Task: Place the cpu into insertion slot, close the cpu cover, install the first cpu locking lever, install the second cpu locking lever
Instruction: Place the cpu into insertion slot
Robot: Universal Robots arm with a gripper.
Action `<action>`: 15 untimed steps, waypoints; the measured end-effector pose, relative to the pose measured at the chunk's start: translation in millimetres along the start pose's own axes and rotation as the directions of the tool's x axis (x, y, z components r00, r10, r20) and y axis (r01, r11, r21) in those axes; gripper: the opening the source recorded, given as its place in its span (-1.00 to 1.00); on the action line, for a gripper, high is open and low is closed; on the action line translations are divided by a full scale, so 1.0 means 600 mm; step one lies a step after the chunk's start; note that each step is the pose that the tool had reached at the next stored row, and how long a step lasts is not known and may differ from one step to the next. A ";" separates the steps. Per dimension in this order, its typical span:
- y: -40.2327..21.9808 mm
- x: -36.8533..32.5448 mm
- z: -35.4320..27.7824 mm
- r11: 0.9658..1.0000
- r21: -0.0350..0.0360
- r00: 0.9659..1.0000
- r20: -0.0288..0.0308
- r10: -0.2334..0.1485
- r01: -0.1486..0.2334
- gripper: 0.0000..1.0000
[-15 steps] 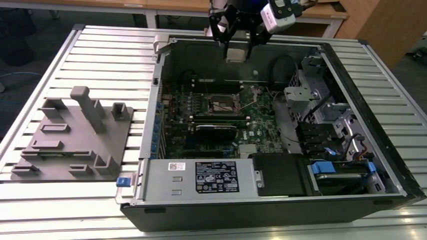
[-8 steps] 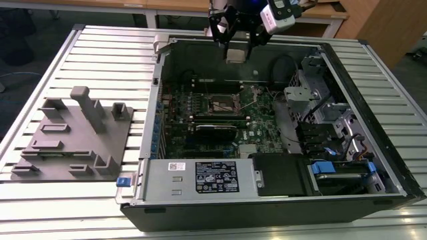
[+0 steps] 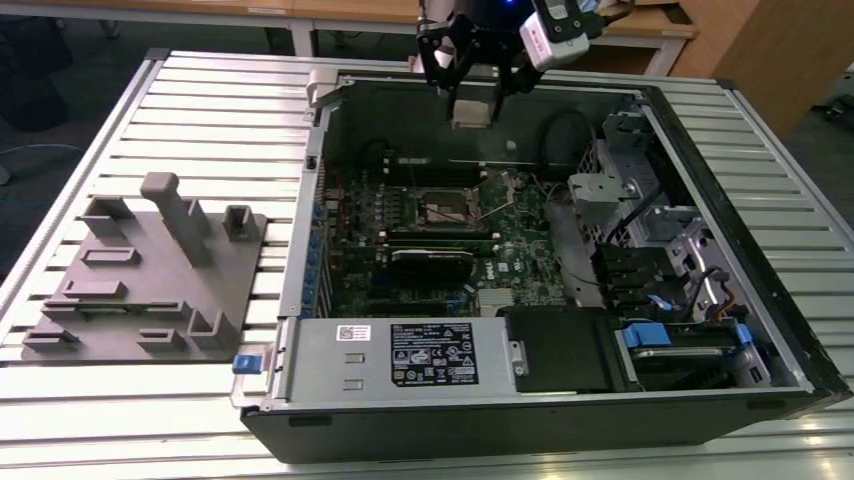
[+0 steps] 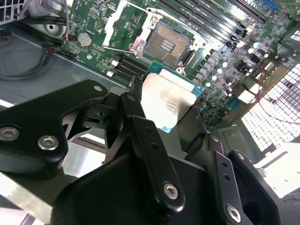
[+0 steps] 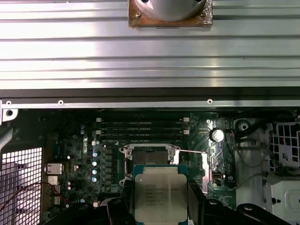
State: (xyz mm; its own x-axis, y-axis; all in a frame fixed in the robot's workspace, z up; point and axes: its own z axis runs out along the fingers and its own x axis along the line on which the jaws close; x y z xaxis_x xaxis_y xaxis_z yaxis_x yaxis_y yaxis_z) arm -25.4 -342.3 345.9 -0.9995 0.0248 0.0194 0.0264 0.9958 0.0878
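Observation:
My gripper (image 3: 470, 104) hangs above the back of the open computer case, shut on the cpu (image 3: 470, 113), a small square chip with a silvery top. In both wrist views the cpu (image 4: 168, 99) (image 5: 161, 191) sits between the black fingers (image 4: 140, 122). The insertion slot (image 3: 447, 208) lies lower down on the green motherboard (image 3: 514, 215), apart from the chip, its dark centre bare (image 4: 167, 42) (image 5: 151, 156). The cpu cover (image 4: 117, 21) stands swung open beside the slot. A thin wire locking lever (image 4: 117, 48) sticks out next to it.
The case (image 3: 307, 250) lies on its side on a slatted metal table (image 3: 200, 110). A grey fixture plate (image 3: 147, 270) with upright pegs rests at the exterior view's left. A power supply (image 3: 400, 355), drive cage (image 3: 667, 260) and black memory slots (image 5: 140, 126) surround the slot.

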 end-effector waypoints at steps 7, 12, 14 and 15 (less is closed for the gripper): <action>-0.001 0.000 0.007 1.000 0.000 1.000 0.000 0.000 0.000 0.08; -0.001 0.000 0.014 1.000 0.000 1.000 0.000 0.000 0.000 0.08; -0.001 0.000 0.016 1.000 0.000 1.000 0.000 0.000 0.000 0.08; -0.001 0.000 0.016 1.000 0.000 1.000 0.000 0.000 0.000 0.08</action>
State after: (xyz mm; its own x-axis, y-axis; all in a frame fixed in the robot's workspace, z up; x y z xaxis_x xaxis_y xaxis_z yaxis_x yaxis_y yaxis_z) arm -25.4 -342.3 336.2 -0.9995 0.0248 0.0194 0.0264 0.9958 0.0878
